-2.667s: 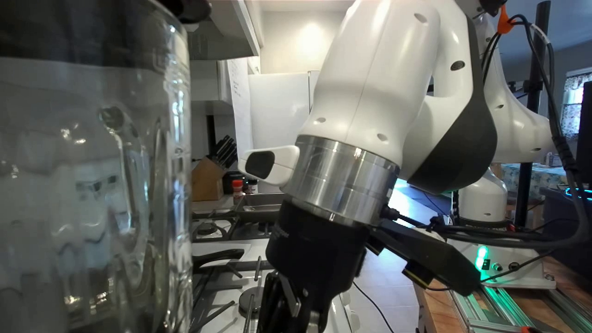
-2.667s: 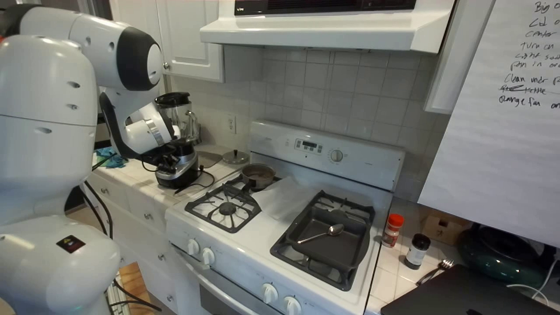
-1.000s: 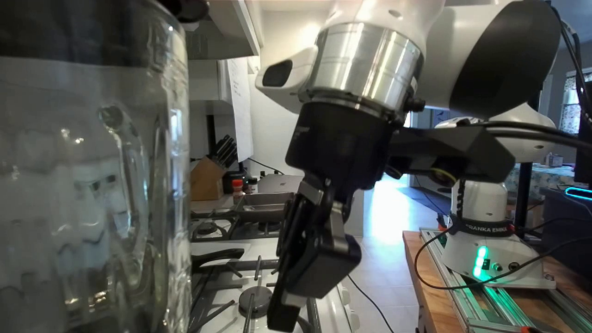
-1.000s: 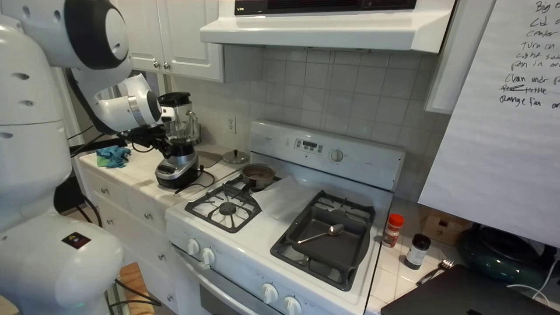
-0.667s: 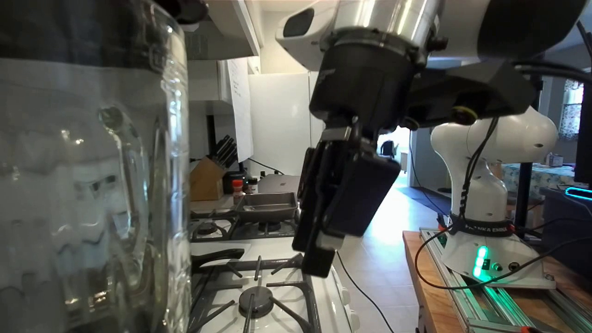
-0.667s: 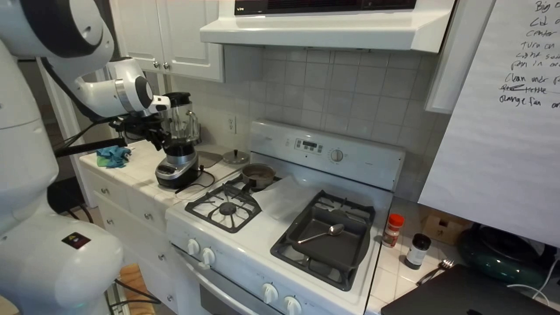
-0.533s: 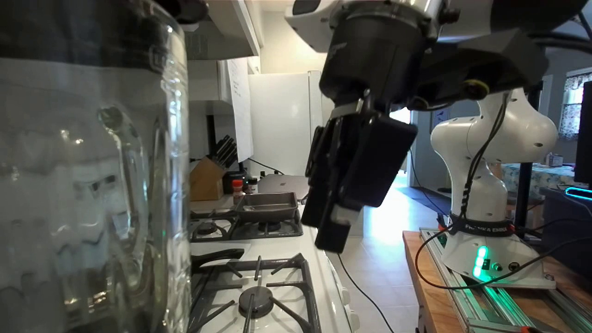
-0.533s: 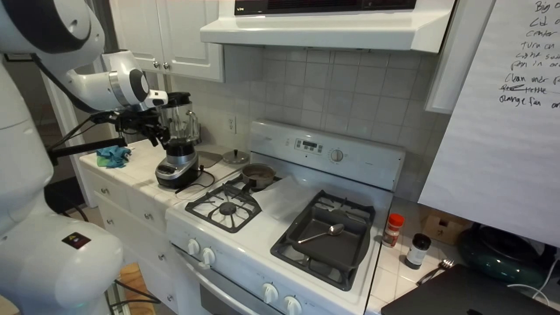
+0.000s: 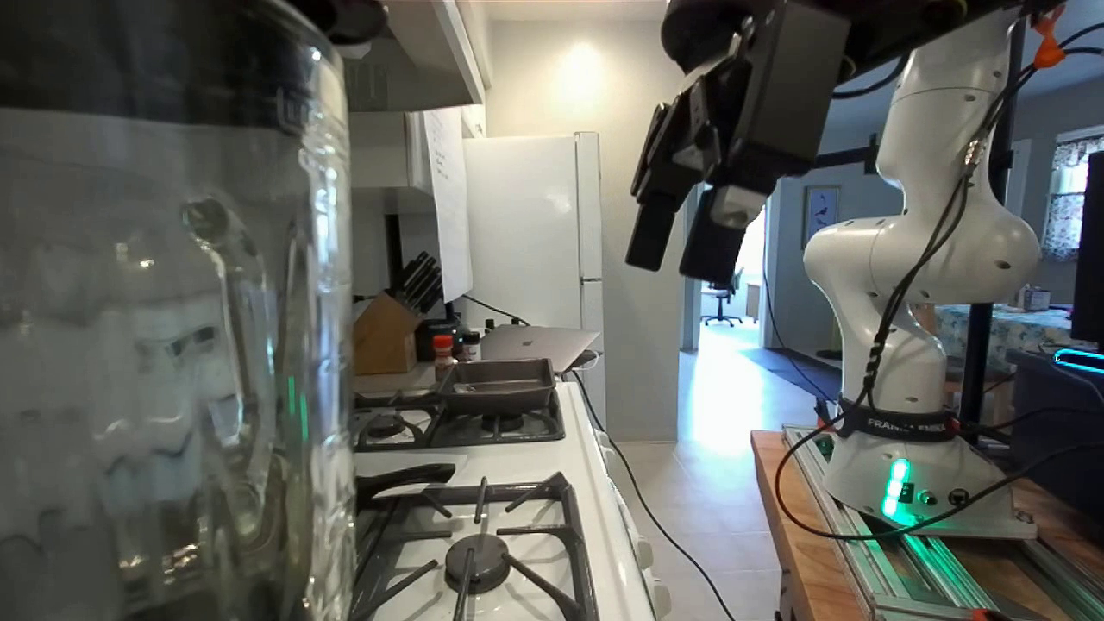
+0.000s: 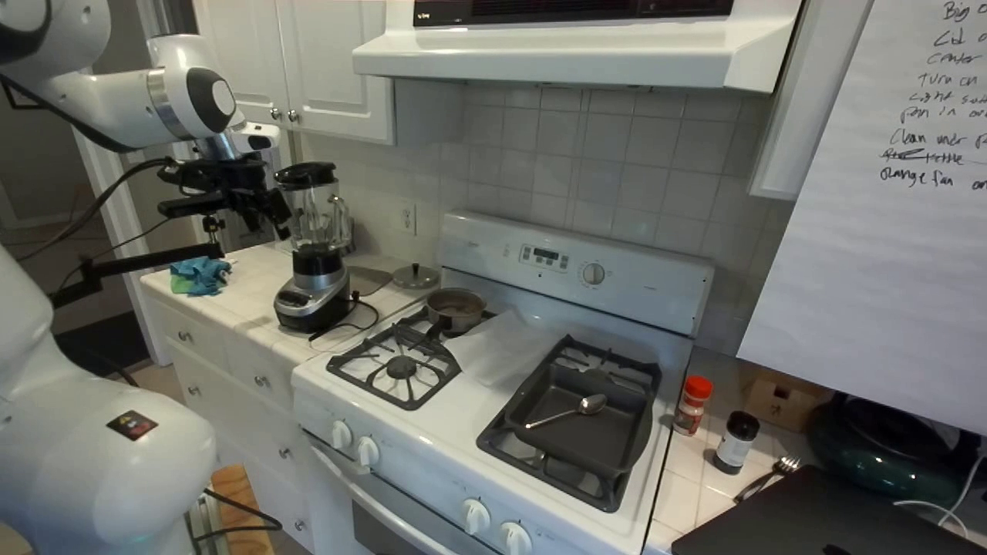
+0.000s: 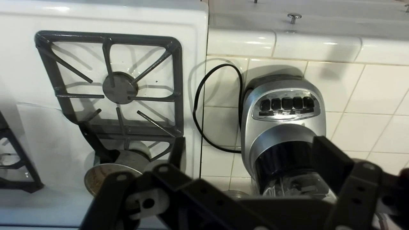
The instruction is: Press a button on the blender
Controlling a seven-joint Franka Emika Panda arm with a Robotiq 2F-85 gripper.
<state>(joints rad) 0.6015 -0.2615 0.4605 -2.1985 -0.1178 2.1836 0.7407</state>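
Five buttons (image 11: 287, 103) on one blender (image 11: 283, 134), right of centre in wrist view, turned frontward for reach, we judge; one gripper (image 11: 250, 148), fingers (image 11: 331, 159) spread, held high, perhaps to clear the jar (image 10: 316, 216).

The black two-fingered claw (image 9: 675, 263) hangs in free air, its fingers (image 11: 332, 156) spread well apart with room between them. Beside the claw stands the main obstacle, the tall clear blender jar (image 9: 164, 362); in an exterior view free space shows between the two. Below the claw, in the wrist view, a row of five black buttons (image 11: 287, 103) lies uncovered. Under it too lie a looped black cord (image 11: 194, 113) and, farther aside, a dark metal burner grate (image 11: 178, 73).
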